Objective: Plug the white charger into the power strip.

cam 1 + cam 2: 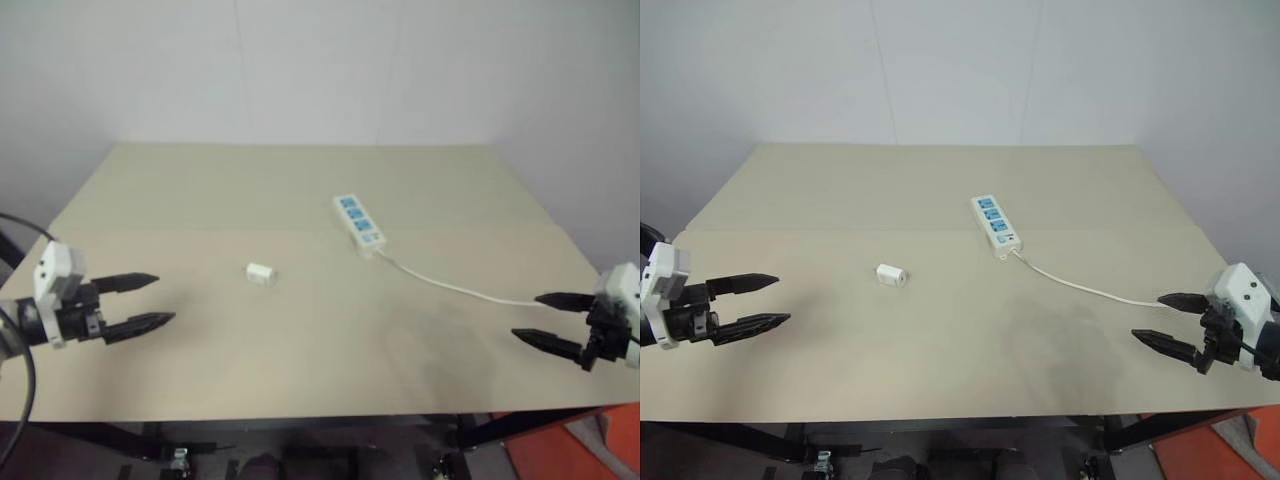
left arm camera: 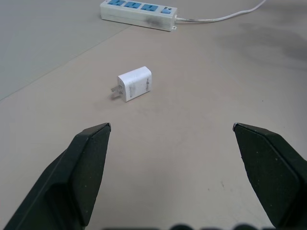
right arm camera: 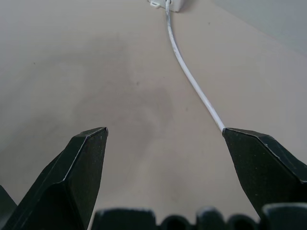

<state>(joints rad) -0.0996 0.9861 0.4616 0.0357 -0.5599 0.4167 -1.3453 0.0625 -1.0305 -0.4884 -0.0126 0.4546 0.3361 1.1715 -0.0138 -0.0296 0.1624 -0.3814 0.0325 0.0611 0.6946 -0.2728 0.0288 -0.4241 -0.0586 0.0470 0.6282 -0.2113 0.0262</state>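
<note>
Charger point(image 2: 135, 84) lies on its side near the middle of the table point(image 1: 300, 190), prongs sticking out level with the surface, untouched. Power strip point(image 1: 359, 221) sits further back and toward the robot's right, well apart from the charger, three blue sockets facing up, all vacant. Its thin cable point(image 1: 450, 285) trails off toward the right edge of the table.

Left gripper point(image 1: 135, 301) hovers over the near left part of the table, jaws spread wide, holding nothing, aimed at the charger, so my read is left arm does the pick. Right gripper point(image 1: 1168, 320) hovers at the near right, also spread wide and holding nothing, pointing along the cable toward the strip; likely there to pin the strip down during insertion, since it's loose and would slide.

Task not started. Catch: with the charger on its side, prongs need rotating to point down before they meet a socket, so the grasp should take the body's flat sides and leave the prong end free.

No containers on the table.
</note>
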